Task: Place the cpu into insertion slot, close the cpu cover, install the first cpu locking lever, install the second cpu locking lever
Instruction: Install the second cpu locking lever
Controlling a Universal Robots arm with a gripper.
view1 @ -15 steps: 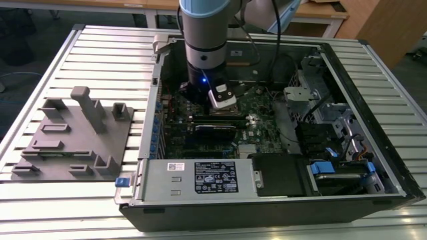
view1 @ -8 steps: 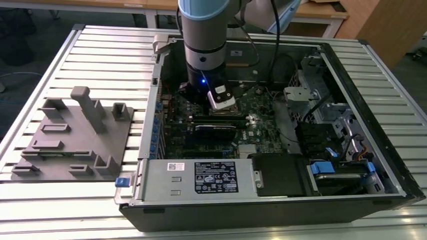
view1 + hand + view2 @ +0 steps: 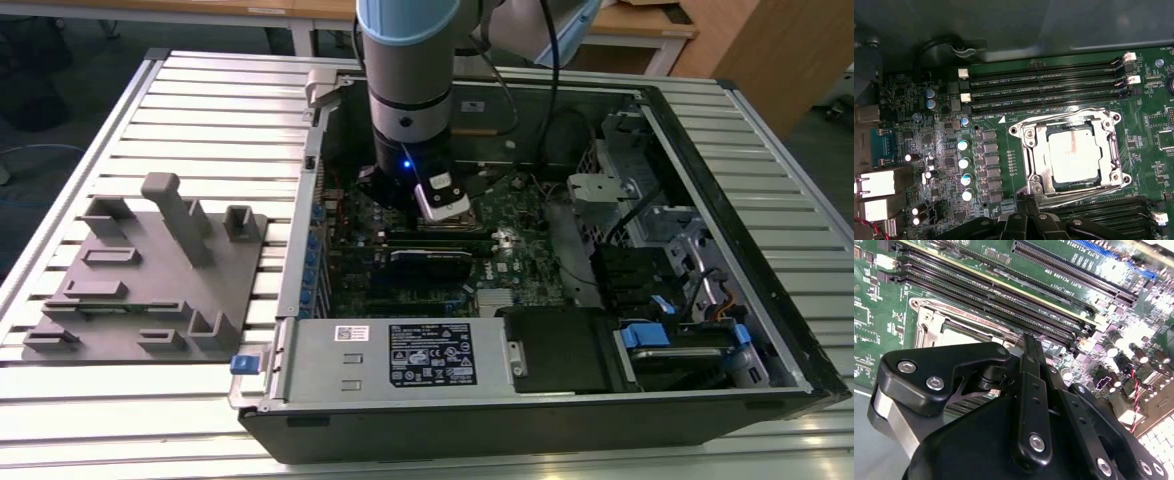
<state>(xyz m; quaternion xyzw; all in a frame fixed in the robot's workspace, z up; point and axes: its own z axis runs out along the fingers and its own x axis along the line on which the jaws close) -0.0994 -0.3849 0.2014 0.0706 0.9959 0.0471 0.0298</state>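
A: Where is your arm sitting right now?

B: In the exterior view you are looking at the arm (image 3: pixel 407 90) reaching down into the open computer case (image 3: pixel 694 250), which is lying on a slatted metal table (image 3: pixel 200 100). The gripper (image 3: pixel 441 205) is hanging just above the motherboard (image 3: pixel 350 250), near the middle of the case.

A: And the cpu?

B: In the first wrist view you are seeing the cpu (image 3: pixel 1074 156) lying flat in the insertion slot (image 3: pixel 1030 161), silvery top facing up. The cpu cover (image 3: pixel 1066 125) is lying down around it, its square window framing the chip. The memory slots (image 3: pixel 1044 82) are running along one side of the socket, with more on the opposite side. In the second wrist view the cpu (image 3: pixel 961 332) is peeking out just past the gripper (image 3: pixel 1026 347).

A: What are the fingers doing?

B: You are seeing them drawn together, the tips (image 3: pixel 1030 342) meeting with nothing between them. They are hovering over the socket edge; I cannot tell if they are touching the board.

A: Anything else around?

B: A grey fixture block (image 3: pixel 147 270) is sitting on the table at the exterior view's left, well apart from the case.
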